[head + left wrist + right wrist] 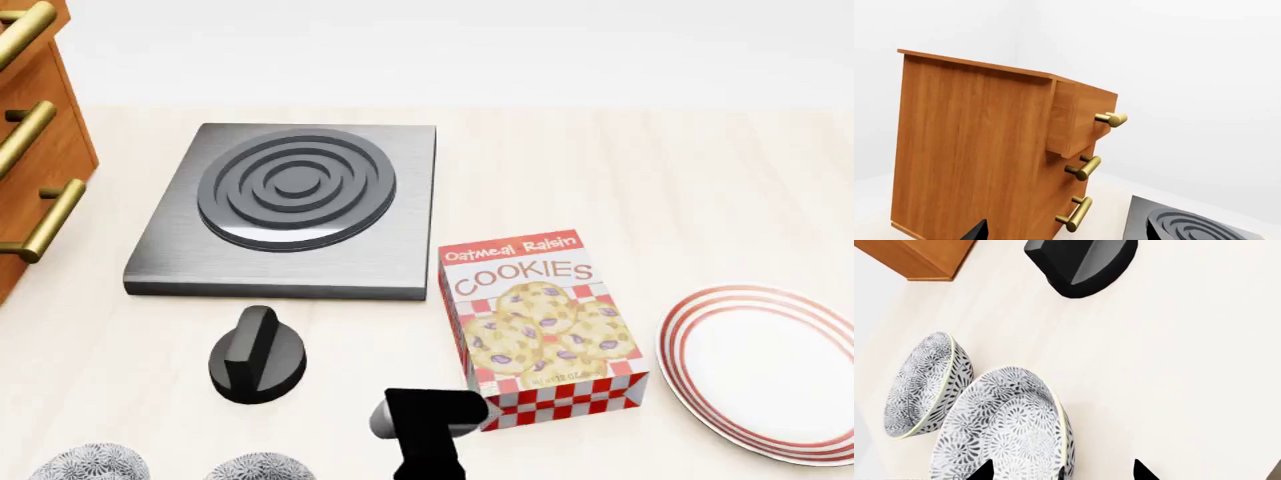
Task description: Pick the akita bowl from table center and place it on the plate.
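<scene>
Pale wood tabletop (641, 170) under a plain white wall, and the one bit of print out here is a red-checked box (545, 320) reading "Oatmeal Raisin COOKIES", lying flat in the middle of the head view. Just behind it sits a grey hob (287, 205) with dark concentric rings, and near its front edge a black knob (256, 355). Over on the right edge, the plate (767, 365), white with red rings, well apart from the bowls.

Down at the bottom left of the head view, two speckled rims just peek in: the akita bowl (260, 467) and its twin bowl (91, 464) beside it. The right wrist view gives far more: both bowls turned mouth-up on the table, floral pattern sharp, the akita bowl (1004, 427) nearest, touching or almost touching its twin (924, 385). The right gripper (1064, 472) shows two dark fingertips spread wide, holding nothing, one tip at the bowl's edge.

Left wrist view best shows the wooden drawer cabinet (981, 155) with brass handles (1083, 167), top drawer pulled out. Both dark tips of the left gripper (977, 231) show, spread apart.
</scene>
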